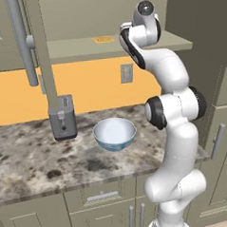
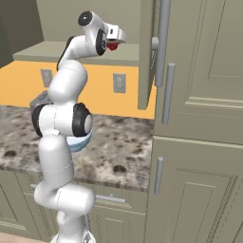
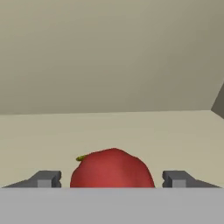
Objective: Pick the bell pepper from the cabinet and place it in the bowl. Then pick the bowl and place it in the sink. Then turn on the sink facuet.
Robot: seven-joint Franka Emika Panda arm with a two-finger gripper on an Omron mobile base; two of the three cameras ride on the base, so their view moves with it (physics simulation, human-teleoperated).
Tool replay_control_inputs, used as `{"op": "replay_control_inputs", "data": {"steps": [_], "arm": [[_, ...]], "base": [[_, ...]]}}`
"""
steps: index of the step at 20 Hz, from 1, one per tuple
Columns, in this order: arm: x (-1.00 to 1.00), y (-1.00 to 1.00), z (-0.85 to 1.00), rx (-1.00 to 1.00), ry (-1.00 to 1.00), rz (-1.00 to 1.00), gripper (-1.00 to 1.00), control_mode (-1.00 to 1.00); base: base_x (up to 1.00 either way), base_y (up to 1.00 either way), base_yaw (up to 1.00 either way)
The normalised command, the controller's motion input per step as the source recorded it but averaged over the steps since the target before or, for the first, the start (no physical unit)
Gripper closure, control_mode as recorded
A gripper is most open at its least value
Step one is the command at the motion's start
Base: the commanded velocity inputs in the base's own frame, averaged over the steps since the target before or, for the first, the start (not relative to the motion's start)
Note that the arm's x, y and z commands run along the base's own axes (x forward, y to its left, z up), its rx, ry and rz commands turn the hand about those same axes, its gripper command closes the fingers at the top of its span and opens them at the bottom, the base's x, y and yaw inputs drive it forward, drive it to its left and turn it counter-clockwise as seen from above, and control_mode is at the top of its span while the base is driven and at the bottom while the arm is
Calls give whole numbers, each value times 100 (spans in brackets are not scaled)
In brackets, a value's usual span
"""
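Observation:
The red bell pepper (image 3: pixel 112 165) lies on the cabinet's shelf board (image 3: pixel 109 131), between my gripper's (image 3: pixel 110 179) two dark fingertips (image 3: pixel 44 178). A narrow gap shows on each side of it, so the gripper is open around it. From the right base view, the gripper (image 2: pixel 116 40) reaches into the olive-grey cabinet (image 2: pixel 95 19) with the pepper (image 2: pixel 112 46) just under it. The bowl (image 1: pixel 114 132), white inside and pale blue outside, stands on the counter below. The sink and faucet are out of view.
The cabinet door (image 1: pixel 41 53) stands open at the left with its long bar handle (image 1: pixel 19 40). A grey toaster (image 1: pixel 62 117) sits beside the bowl on the stone counter (image 1: pixel 32 158). A small orange patch (image 1: pixel 103 39) lies on the shelf. Tall cabinets (image 2: pixel 204 118) rise at the right.

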Motion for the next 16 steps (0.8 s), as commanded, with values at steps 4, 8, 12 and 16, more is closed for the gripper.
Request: {"op": "replay_control_inputs", "data": {"steps": [4,8,12,16], "arm": [[9,0,-12,0,5,0,100,-100],[0,0,-14,0,5,0,100,-100],[-54,0,-29,0,-7,0,100,-100],[-100,2,-39,0,-15,4,100,-100]], "base": [[0,0,0],[0,0,0],[0,0,0],[0,0,0]]}}
